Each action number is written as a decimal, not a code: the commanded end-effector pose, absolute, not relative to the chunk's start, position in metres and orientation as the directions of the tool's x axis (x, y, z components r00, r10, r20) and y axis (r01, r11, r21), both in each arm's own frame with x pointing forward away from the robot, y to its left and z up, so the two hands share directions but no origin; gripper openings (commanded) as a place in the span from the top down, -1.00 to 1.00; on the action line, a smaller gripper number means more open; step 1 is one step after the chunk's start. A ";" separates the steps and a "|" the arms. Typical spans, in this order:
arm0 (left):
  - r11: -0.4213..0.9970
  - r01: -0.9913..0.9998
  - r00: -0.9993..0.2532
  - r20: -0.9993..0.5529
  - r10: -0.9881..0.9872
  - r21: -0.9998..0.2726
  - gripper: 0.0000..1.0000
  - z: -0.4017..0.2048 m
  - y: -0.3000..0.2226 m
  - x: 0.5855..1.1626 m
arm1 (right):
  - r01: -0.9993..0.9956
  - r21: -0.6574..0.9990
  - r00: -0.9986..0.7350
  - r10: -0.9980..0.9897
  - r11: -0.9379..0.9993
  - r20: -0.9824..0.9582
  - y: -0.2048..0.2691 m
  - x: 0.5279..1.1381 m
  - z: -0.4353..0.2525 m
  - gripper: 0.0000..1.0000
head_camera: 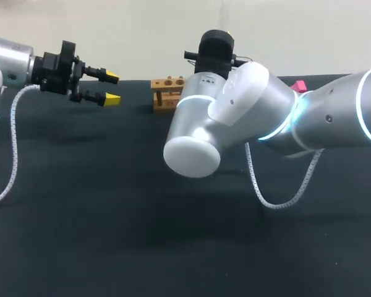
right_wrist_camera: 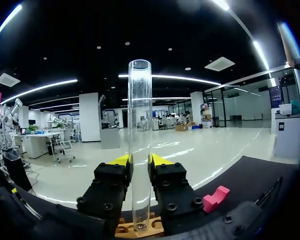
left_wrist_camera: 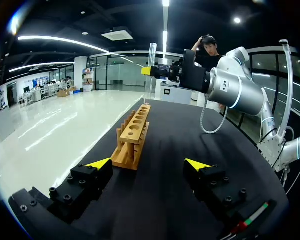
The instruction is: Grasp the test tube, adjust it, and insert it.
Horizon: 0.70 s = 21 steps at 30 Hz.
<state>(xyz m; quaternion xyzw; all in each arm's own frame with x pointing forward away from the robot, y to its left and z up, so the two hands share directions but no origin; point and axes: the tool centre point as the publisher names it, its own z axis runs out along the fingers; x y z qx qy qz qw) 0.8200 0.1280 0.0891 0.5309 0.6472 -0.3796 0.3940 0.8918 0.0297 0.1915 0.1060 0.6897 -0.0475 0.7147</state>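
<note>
A clear glass test tube (right_wrist_camera: 139,125) stands upright between the yellow-tipped fingers of my right gripper (right_wrist_camera: 140,161), which is shut on it. Its rounded lower end sits right at a hole of the wooden rack (right_wrist_camera: 140,229) beneath; whether it is inside the hole I cannot tell. From the left wrist view, the test tube (left_wrist_camera: 151,70) hangs over the far end of the rack (left_wrist_camera: 134,132), held by the right gripper (left_wrist_camera: 153,71). My left gripper (left_wrist_camera: 155,164) is open and empty, short of the rack's near end. In the head view, the left gripper (head_camera: 109,88) hovers left of the rack (head_camera: 167,93).
The bulky right arm (head_camera: 235,117) crosses the table's middle and hides its own gripper's fingers from the head view. A small pink block (head_camera: 298,85) lies at the back right, also beside the right gripper (right_wrist_camera: 216,198). Black cloth (head_camera: 111,216) covers the table.
</note>
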 end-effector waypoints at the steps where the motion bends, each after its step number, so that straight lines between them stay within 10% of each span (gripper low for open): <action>1: 0.146 0.987 -0.122 -0.914 0.386 -0.071 -1.00 0.088 0.129 0.820 | 0.208 0.091 0.052 0.081 0.974 -0.995 0.029 0.895 0.188 1.00; 21: 0.146 0.987 -0.122 -0.914 0.386 -0.071 -1.00 0.088 0.129 0.820 | 0.194 0.086 0.024 0.083 0.977 -0.996 0.029 0.902 0.173 1.00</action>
